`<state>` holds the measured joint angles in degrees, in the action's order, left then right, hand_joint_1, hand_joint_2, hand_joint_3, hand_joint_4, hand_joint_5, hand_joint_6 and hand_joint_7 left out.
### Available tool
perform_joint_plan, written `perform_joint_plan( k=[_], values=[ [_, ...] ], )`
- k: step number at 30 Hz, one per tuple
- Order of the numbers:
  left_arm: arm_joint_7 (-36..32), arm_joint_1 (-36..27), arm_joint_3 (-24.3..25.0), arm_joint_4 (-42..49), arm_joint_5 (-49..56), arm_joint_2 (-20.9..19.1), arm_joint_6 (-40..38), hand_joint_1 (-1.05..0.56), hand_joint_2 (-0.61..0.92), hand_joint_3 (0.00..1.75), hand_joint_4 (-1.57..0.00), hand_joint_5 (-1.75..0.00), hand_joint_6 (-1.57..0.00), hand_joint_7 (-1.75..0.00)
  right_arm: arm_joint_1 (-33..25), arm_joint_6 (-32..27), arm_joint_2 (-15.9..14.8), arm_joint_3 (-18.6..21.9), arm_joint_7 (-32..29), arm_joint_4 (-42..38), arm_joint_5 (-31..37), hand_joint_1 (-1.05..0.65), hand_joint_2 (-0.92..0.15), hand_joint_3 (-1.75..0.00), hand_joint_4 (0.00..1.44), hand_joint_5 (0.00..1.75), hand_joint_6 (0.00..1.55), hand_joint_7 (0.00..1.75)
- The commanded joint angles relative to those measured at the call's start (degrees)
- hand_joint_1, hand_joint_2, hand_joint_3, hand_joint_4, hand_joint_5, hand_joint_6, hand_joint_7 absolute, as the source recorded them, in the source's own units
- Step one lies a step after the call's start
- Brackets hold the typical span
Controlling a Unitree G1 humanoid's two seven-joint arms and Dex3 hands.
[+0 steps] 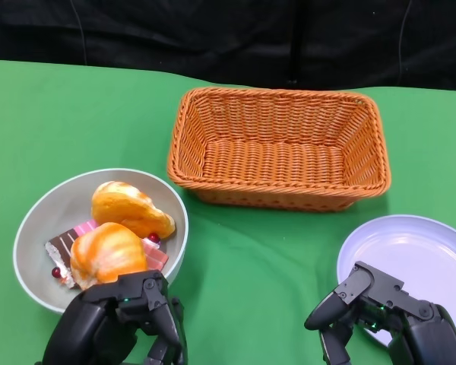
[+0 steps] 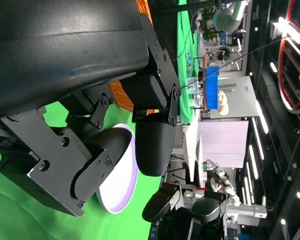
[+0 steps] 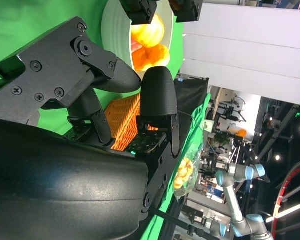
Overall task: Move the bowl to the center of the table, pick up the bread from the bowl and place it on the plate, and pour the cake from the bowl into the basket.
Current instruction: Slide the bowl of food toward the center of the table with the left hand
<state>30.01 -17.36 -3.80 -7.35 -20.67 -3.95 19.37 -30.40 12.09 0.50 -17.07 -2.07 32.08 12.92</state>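
Hovering empty and nearly closed, left hand (image 1: 118,323) near bowl (image 1: 42,213), right hand (image 1: 387,315) near plate (image 1: 433,251), risking tipping bread (image 1: 129,207) out.

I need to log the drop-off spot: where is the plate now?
In the head view the plate lies at the table's lower right, in front of the basket, with the right hand over its near edge.

Grey bowl (image 1: 38,217) sits front-left – two golden bread rolls (image 1: 129,209) and a pink-and-chocolate cake (image 1: 64,247) inside. Orange wicker basket (image 1: 277,190) behind – pale plate (image 1: 418,255) front-right.
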Motion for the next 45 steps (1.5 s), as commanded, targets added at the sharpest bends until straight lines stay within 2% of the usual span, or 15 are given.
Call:
perform_joint_plan(
  k=[1,5,8,9,11,12,14,18,26,34,40,45],
  values=[
    [-0.3,-0.1,1.1,-0.4,-0.5,0.3,2.0,-0.08,0.40,1.28,-0.87,-1.33,-0.86,-1.13,-0.6,-0.3,-0.2,0.1,-0.4,0.8,-0.3,-0.22,-0.44,-1.18,0.73,1.72,0.74,1.42],
    [-0.6,-0.6,1.5,-1.6,-1.1,0.6,1.8,-0.14,0.47,1.05,-0.77,-1.21,-0.79,-0.94,-0.6,-0.1,-0.3,0.1,-0.5,0.8,0.2,-0.24,-0.45,-1.16,0.72,1.72,0.73,1.43],
    [-0.9,-0.6,1.9,-2.0,0.1,0.5,2.7,-0.15,0.49,0.98,-0.75,-1.17,-0.79,-0.88,-0.6,0.1,-0.3,0.1,-0.6,0.8,0.2,-0.25,-0.46,-1.15,0.72,1.72,0.73,1.43],
    [-1.1,-0.6,2.1,-2.0,1.1,0.4,3.6,-0.26,0.61,0.73,-0.71,-1.13,-0.74,-0.77,-0.6,0.2,-0.2,0.1,-0.7,0.8,0.1,-0.24,-0.46,-1.15,0.72,1.72,0.73,1.43],
    [-2.0,-0.1,3.1,-2.1,3.4,0.1,5.6,-0.37,0.79,0.37,-0.67,-1.04,-0.70,-0.59,-0.5,-0.1,0.0,0.1,-0.8,0.9,0.1,-0.23,-0.46,-1.15,0.72,1.72,0.73,1.43],
    [-2.1,0.2,3.6,-1.8,4.2,-0.2,6.8,-0.39,0.85,0.27,-0.66,-0.99,-0.68,-0.52,-0.4,-0.2,0.0,0.0,-0.8,1.0,0.1,-0.23,-0.45,-1.15,0.72,1.72,0.73,1.43],
    [-2.0,0.9,4.4,-1.3,5.4,-1.0,8.9,-0.42,0.91,0.19,-0.63,-0.93,-0.63,-0.43,-0.4,-0.5,0.0,0.0,-0.8,1.2,0.0,-0.23,-0.45,-1.16,0.72,1.71,0.73,1.43],
    [-2.6,1.8,6.1,-2.7,6.0,-2.4,8.9,-0.45,0.92,0.19,-0.56,-0.79,-0.59,-0.33,-0.4,-0.8,-0.3,0.4,-0.5,1.4,-0.3,-0.24,-0.46,-1.15,0.72,1.71,0.73,1.43],
    [-3.0,5.1,11.2,-2.6,3.5,-6.3,8.2,-0.56,0.92,0.23,-0.43,-0.69,-0.54,-0.24,0.4,-0.4,-0.4,0.6,-0.6,0.7,-0.2,-0.22,-0.46,-1.15,0.72,1.71,0.73,1.42],
    [-2.8,10.0,16.2,2.1,0.5,-9.6,8.4,-0.71,0.92,0.35,-0.26,-0.56,-0.36,-0.08,0.7,-0.7,-0.4,1.0,-0.4,0.7,-0.6,-0.23,-0.45,-1.16,0.72,1.71,0.73,1.43],
    [-7.7,12.6,18.5,4.7,5.2,-9.5,8.0,-0.78,0.92,0.46,-0.14,-0.53,-0.30,-0.03,0.7,-0.6,-0.3,0.9,-0.5,0.6,-0.3,-0.24,-0.46,-1.15,0.72,1.72,0.73,1.43],
    [-14.3,14.1,19.9,6.2,12.8,-10.5,4.1,-0.74,0.92,0.53,-0.01,-0.50,-0.24,-0.01,0.6,-0.1,-0.4,1.0,-0.5,0.4,-0.3,-0.23,-0.46,-1.15,0.72,1.72,0.73,1.42]
  ],
)
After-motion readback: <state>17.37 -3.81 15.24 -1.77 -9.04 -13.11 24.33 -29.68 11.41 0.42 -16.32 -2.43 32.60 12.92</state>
